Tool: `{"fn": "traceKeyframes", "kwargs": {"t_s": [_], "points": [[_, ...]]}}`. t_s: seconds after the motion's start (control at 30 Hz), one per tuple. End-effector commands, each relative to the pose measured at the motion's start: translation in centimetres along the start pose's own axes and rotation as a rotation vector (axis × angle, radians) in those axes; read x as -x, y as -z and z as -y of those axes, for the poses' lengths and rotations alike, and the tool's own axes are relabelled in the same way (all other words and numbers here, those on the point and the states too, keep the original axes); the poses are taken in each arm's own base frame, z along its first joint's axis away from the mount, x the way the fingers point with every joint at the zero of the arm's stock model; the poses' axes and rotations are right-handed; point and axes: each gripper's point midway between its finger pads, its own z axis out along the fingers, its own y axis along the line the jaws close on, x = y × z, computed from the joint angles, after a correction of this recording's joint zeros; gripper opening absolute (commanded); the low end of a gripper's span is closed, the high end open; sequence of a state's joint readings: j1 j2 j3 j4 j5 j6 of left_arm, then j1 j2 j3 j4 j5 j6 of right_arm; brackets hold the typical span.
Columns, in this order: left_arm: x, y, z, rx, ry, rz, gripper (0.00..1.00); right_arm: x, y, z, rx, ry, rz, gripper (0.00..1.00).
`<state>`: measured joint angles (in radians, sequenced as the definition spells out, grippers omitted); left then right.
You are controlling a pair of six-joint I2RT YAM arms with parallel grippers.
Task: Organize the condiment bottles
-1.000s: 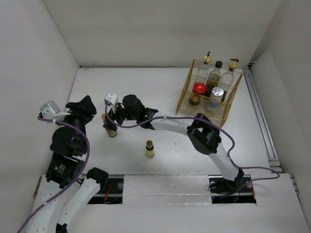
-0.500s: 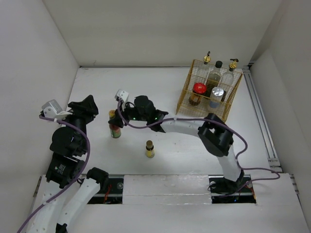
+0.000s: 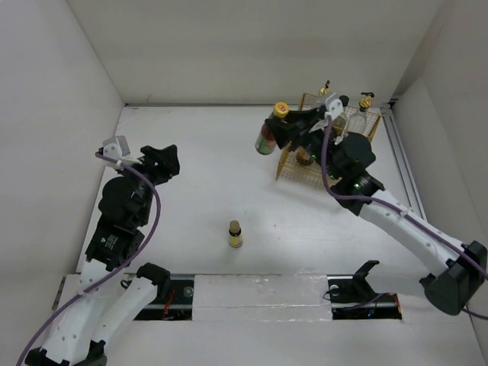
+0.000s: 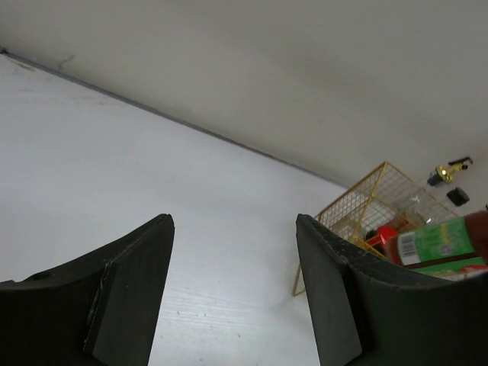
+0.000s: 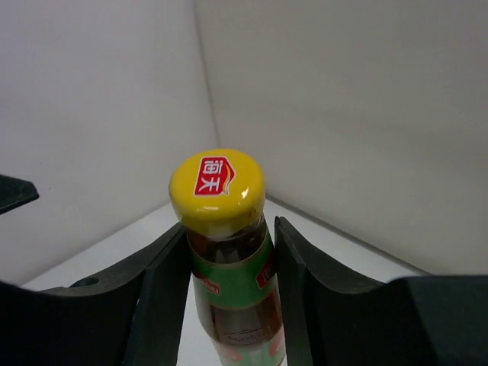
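Observation:
My right gripper [image 3: 280, 131] is shut on the colourful-labelled bottle [image 3: 269, 133], held in the air just left of the gold wire basket [image 3: 288, 165]. The right wrist view has its yellow cap and green label [image 5: 226, 263] squeezed between both fingers. A small yellow bottle [image 3: 235, 234] stands alone on the table. Two gold-spouted bottles [image 3: 365, 100] rise at the basket's back; my right arm covers the other jars. My left gripper [image 3: 165, 159] hangs open and holds nothing at the left, its fingers [image 4: 137, 282] wide apart over bare table, with the basket [image 4: 379, 192] and held bottle [image 4: 441, 241] to its right.
White walls close in the table at the left, back and right. A metal rail [image 3: 408, 179] runs along the right edge. Both arm bases sit on the near edge.
My right gripper closed on the colourful bottle at the left of the table and carried it up and right to the basket's side. My left gripper swung right and opened wider.

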<state>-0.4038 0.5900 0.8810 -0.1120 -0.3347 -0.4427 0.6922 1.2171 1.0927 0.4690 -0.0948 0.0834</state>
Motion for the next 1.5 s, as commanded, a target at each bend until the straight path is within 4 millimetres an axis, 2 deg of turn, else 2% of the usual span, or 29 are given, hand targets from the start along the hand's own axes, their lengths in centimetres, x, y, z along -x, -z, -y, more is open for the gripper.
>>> {"fn": "traceKeyframes", "kwargs": {"t_s": [0.0,0.03,0.07,0.17,0.3,0.37,0.4,0.47,0.53,0.7,0.73,0.83,0.87,0.93,0.97,1.0,1.03,1.2,1.33,1.43,1.47], "points": [[-0.7,-0.6,1.8,-0.093,-0.018,-0.035,0.61,2.4,2.4,3.6,-0.149,0.042,0.037,0.21],[-1.0,-0.9,1.8,-0.087,-0.022,-0.045,0.61,1.6,3.0,4.7,-0.185,0.046,-0.001,0.21],[-1.2,-1.1,2.1,-0.101,-0.022,-0.052,0.61,1.6,3.6,6.3,-0.227,0.059,-0.013,0.21],[-2.4,-1.7,2.0,-0.094,-0.035,-0.094,0.61,0.5,4.9,9.1,-0.295,0.073,-0.078,0.19],[-3.0,-2.0,2.0,-0.094,-0.040,-0.114,0.62,-0.2,6.0,11.6,-0.344,0.078,-0.106,0.19],[-3.3,-2.2,1.9,-0.089,-0.043,-0.121,0.62,-1.6,6.1,12.6,-0.361,0.067,-0.137,0.18],[-3.3,-2.2,1.9,-0.089,-0.043,-0.121,0.62,-1.6,6.2,12.8,-0.359,0.069,-0.137,0.18],[-3.3,-2.2,1.9,-0.089,-0.043,-0.121,0.62,-3.0,6.0,13.8,-0.378,0.053,-0.166,0.18],[-3.6,-2.4,1.9,-0.085,-0.045,-0.129,0.62,-3.5,6.1,14.7,-0.391,0.054,-0.176,0.18],[-3.6,-2.4,1.9,-0.085,-0.045,-0.129,0.62,-4.8,5.6,15.7,-0.402,0.054,-0.185,0.18],[-3.6,-2.4,1.9,-0.085,-0.045,-0.129,0.62,-4.4,5.5,15.6,-0.400,0.049,-0.167,0.18],[-3.6,-2.4,1.9,-0.085,-0.045,-0.129,0.62,-6.5,5.7,16.1,-0.411,0.042,-0.199,0.18],[-3.6,-2.4,1.9,-0.085,-0.045,-0.129,0.62,-6.3,5.7,16.4,-0.427,0.035,-0.173,0.18],[-3.8,-2.6,1.8,-0.081,-0.048,-0.137,0.62,-8.0,6.3,16.7,-0.443,0.022,-0.181,0.18],[-3.8,-2.6,1.8,-0.081,-0.048,-0.137,0.62,-7.6,6.1,16.6,-0.443,0.030,-0.143,0.18],[-3.8,-2.6,1.8,-0.081,-0.048,-0.137,0.62,-8.7,6.6,17.1,-0.471,0.019,-0.151,0.18],[-3.8,-2.6,1.8,-0.081,-0.048,-0.137,0.62,-8.5,6.5,17.0,-0.470,0.021,-0.143,0.18],[-4.2,-2.7,1.9,-0.088,-0.050,-0.150,0.62,-10.9,6.7,18.2,-0.514,0.018,-0.174,0.18],[-4.2,-2.7,1.9,-0.088,-0.050,-0.150,0.62,-10.1,6.3,18.4,-0.532,0.006,-0.111,0.18],[-4.0,-2.5,2.0,-0.092,-0.048,-0.143,0.62,-11.0,6.1,18.3,-0.546,0.004,-0.112,0.18],[-3.9,-2.6,1.8,-0.083,-0.048,-0.138,0.62,-10.5,6.0,18.3,-0.561,0.007,-0.088,0.17]]}}
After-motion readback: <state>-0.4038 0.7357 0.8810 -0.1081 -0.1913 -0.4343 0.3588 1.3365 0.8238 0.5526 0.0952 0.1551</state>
